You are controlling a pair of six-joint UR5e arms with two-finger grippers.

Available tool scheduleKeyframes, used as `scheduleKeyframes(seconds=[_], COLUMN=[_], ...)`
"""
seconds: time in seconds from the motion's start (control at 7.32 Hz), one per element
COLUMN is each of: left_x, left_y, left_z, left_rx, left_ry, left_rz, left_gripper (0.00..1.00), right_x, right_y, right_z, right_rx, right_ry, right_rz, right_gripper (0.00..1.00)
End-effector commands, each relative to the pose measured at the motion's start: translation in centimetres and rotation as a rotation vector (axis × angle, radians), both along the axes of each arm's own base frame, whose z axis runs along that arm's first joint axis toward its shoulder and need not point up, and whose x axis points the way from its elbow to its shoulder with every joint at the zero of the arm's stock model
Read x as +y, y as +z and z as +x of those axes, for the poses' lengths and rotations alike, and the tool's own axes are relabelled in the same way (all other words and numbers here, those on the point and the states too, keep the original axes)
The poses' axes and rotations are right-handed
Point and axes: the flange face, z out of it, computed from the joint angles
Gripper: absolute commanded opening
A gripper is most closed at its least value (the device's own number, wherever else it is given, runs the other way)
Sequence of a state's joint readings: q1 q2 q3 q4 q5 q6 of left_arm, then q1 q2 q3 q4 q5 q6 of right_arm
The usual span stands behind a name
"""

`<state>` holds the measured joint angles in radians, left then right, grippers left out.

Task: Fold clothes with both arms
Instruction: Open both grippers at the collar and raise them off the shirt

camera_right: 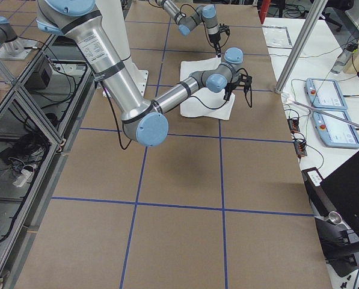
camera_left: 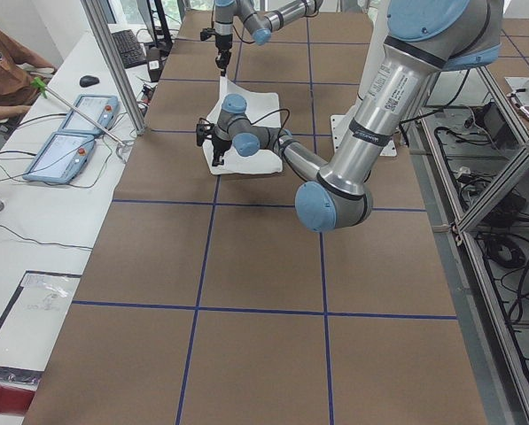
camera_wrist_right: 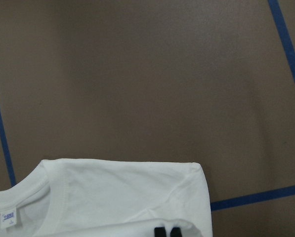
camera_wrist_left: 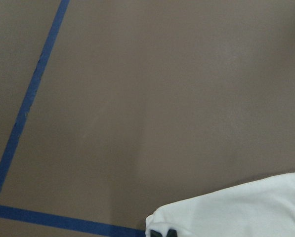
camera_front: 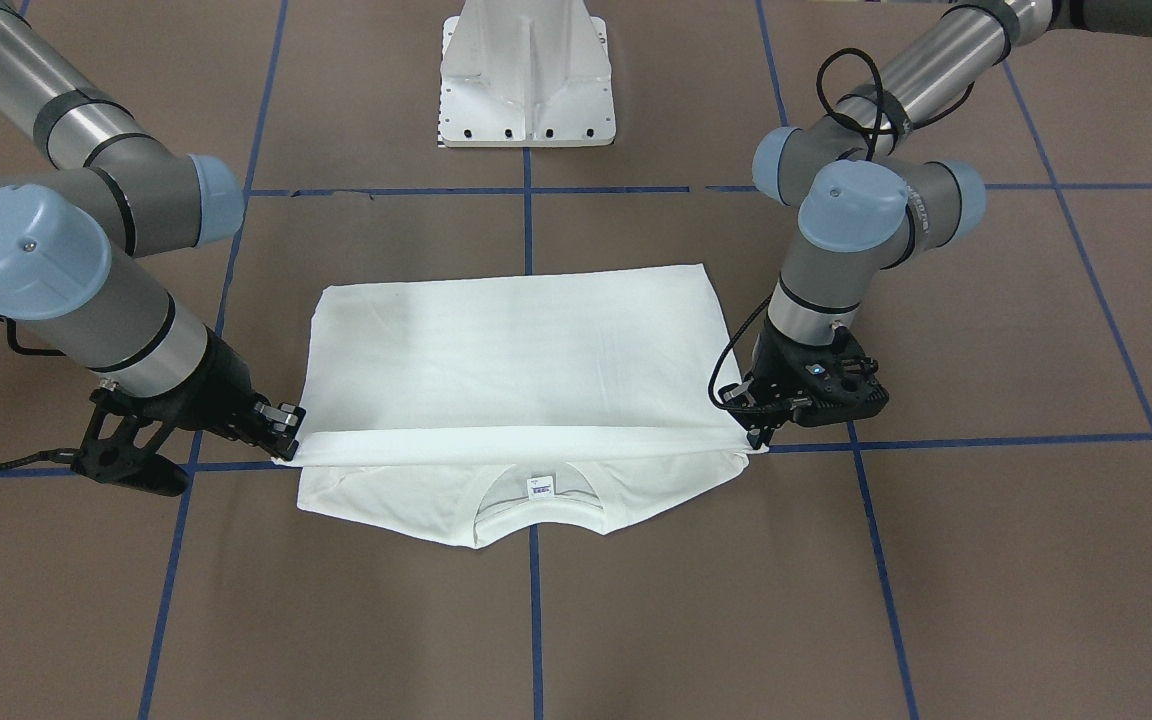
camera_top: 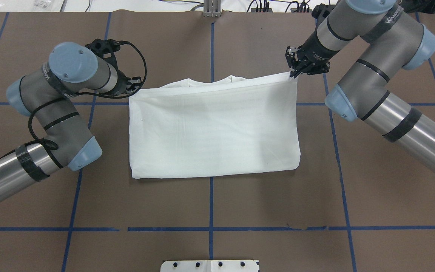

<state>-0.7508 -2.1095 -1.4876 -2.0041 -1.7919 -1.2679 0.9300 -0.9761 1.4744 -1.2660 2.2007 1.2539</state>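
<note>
Brown blue-taped table (camera_front: 986, 560) holds a folded white cotton shirt (camera_front: 511, 350). At mid-frame, the black two-finger left gripper (camera_front: 758, 440) and right gripper (camera_front: 288, 438) each pinch narrowly on a corner of its folded-over edge.

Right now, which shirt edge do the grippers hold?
The shirt's bottom hem: left gripper and right gripper pinch its corners; the others lie free.

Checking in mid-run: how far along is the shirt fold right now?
So far: the shirt is a tidy rectangle, with a top layer folded over toward the collar. In hand: the left gripper and right gripper each pinch a corner of that layer, stretched between them. Left: the collar and neck label are uncovered; the layer likely needs laying down and releasing, perhaps another fold.
</note>
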Motion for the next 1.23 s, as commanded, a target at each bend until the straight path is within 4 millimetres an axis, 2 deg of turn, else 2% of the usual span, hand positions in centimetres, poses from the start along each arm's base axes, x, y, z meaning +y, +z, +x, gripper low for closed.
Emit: scheduleKeyframes(seconds=[0.0, 0.27, 0.41, 0.55, 0.68, 0.82, 0.96, 1.09], left_x=[-0.1, 0.0, 0.0, 0.0, 0.0, 0.0, -1.0, -2.0], left_y=[0.1, -0.5, -0.7, -0.8, -0.8, -1.0, -1.3, -2.1], left_z=[0.0, 0.0, 0.0, -0.1, -0.1, -0.3, -1.8, -4.1], left_rx=[-0.001, 0.007, 0.017, 0.025, 0.033, 0.037, 0.042, 0.036], left_ry=[0.002, 0.005, 0.005, 0.006, 0.007, 0.004, -0.015, -0.022], left_rz=[0.005, 0.014, 0.024, 0.033, 0.042, 0.046, 0.051, 0.089], left_gripper=[0.00, 0.00, 0.00, 0.20, 0.86, 1.00, 1.00, 1.00], right_x=[-0.1, -0.2, 0.1, 0.3, 0.7, 0.5, 0.4, 0.9], right_y=[0.1, -1.8, -2.2, -2.0, -2.0, -1.5, -1.2, -0.7], right_z=[-0.2, -0.7, -1.3, -1.6, -2.1, -1.8, -1.6, -1.0], right_rx=[-0.002, -0.017, -0.021, -0.019, -0.018, 0.006, 0.013, 0.013], right_ry=[-0.001, 0.001, -0.008, -0.018, -0.023, 0.004, -0.013, -0.021], right_rz=[0.003, 0.011, 0.017, 0.023, 0.025, 0.045, 0.072, 0.081], right_gripper=[0.00, 0.00, 0.00, 0.00, 0.86, 1.00, 1.00, 1.00])
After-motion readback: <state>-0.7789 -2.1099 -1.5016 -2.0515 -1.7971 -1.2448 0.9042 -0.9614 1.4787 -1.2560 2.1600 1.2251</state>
